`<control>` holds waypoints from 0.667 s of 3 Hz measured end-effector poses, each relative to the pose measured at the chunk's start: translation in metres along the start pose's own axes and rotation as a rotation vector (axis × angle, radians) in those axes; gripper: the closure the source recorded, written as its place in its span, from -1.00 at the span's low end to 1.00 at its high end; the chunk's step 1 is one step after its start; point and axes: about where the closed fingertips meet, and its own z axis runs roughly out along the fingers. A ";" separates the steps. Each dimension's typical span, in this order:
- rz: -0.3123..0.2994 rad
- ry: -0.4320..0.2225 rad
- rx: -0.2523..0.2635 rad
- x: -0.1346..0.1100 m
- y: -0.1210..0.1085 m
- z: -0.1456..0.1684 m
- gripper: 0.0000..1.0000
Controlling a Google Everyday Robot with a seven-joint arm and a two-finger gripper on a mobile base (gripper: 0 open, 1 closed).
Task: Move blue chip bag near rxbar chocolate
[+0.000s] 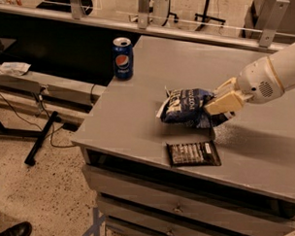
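Note:
The blue chip bag (185,106) is a crinkled dark-blue foil bag with white lettering, held low over the grey table (137,119). My gripper (220,106) comes in from the right on a white arm and is opening at the bag's right end. The rxbar chocolate (193,153), a flat dark bar with pale lettering, lies flat near the table's front edge, just below and slightly right of the bag. A small gap separates bag and bar.
A blue Pepsi can (123,58) stands upright at the table's back left corner. Drawers (178,208) sit under the tabletop. A lower bench (37,84) and cables are on the left. Shoes (12,229) show at the bottom left floor.

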 end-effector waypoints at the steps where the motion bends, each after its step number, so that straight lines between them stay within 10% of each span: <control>1: 0.000 0.015 -0.039 0.004 0.008 0.012 0.00; 2: -0.013 0.017 -0.035 0.008 0.007 0.022 -0.46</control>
